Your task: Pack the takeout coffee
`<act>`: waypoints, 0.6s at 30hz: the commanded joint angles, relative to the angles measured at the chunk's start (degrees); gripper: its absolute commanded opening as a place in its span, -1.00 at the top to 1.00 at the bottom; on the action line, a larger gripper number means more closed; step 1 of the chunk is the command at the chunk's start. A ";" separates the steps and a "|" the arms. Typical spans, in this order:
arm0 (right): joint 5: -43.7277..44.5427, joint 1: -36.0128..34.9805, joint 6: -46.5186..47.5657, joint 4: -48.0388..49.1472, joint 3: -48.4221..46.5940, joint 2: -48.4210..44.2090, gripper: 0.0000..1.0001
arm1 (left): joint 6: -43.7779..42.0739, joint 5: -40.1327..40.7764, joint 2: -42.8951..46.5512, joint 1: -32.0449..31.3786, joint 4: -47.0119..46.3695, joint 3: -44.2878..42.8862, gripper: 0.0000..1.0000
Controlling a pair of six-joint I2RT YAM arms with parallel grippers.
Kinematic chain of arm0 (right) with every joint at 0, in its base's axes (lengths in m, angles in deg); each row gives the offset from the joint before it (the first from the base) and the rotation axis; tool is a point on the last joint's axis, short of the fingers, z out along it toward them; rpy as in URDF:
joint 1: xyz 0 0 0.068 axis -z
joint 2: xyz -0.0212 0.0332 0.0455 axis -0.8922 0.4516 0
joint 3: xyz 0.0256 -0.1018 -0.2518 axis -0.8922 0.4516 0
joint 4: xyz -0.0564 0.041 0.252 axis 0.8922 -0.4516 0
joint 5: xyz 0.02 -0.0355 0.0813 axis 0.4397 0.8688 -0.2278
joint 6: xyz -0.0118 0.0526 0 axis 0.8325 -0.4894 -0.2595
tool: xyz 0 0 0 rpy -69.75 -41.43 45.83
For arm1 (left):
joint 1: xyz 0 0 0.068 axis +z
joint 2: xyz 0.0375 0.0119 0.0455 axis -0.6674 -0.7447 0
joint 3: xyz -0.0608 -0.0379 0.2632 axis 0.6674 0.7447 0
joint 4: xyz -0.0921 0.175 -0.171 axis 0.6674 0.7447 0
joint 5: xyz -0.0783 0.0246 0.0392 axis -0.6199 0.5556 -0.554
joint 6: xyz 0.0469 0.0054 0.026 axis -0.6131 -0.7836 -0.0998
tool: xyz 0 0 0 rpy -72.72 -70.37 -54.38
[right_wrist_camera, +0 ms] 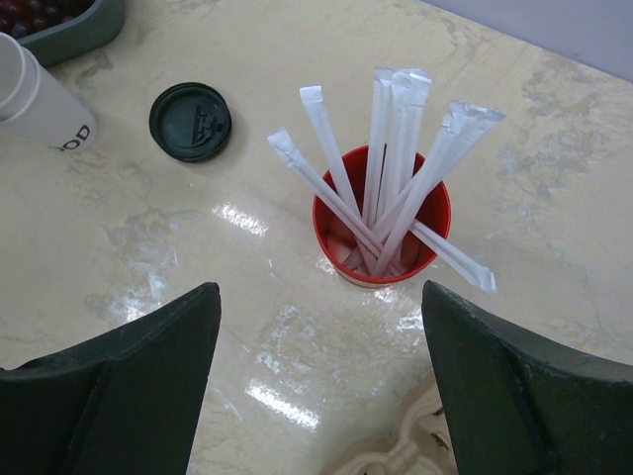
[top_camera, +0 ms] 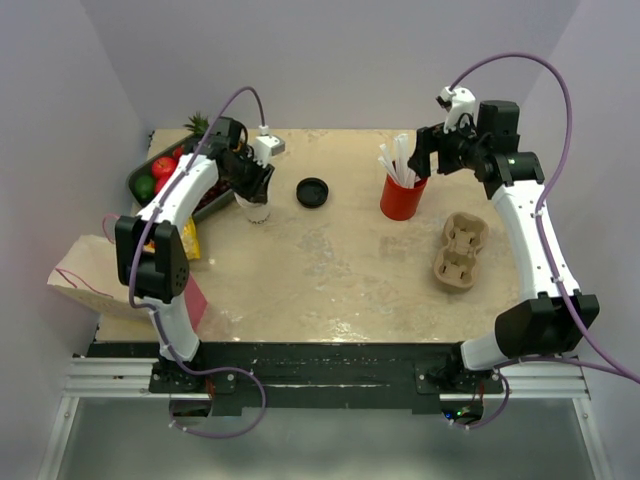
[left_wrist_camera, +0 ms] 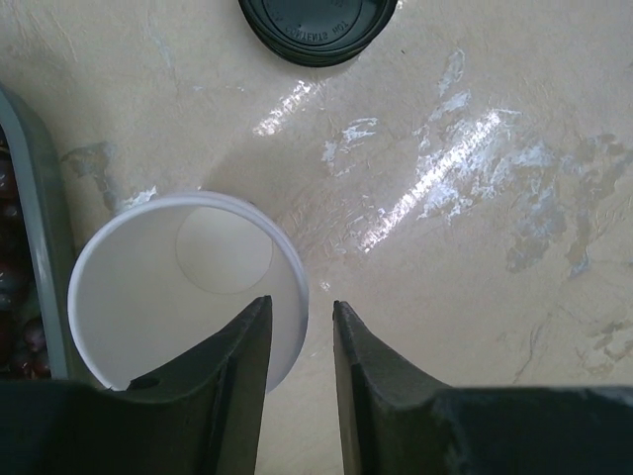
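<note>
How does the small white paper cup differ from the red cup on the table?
The white paper cup is empty; the red cup holds wrapped white straws. The left gripper straddles the white cup's rim; nothing touches the red cup. Both stand upright, uncovered.

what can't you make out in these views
left wrist: round black plastic lid, cut by the top edge
left wrist: near rim of the white paper cup, behind the left tool
right wrist: that cup's print, turned out of view around its side
right wrist: brown pulp cup carrier, cut by the bottom edge
</note>
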 commanded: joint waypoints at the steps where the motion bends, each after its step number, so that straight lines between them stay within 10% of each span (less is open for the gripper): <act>1: -0.89 -0.03 -0.38 0.55 0.16 -1.58 -0.70 | 1.30 0.52 -0.49 -0.64 -1.20 -3.09 0.32; 18: -0.10 -0.03 -0.56 1.17 1.48 -1.85 -0.71 | 1.30 2.81 -1.90 -1.61 -1.46 -3.53 0.55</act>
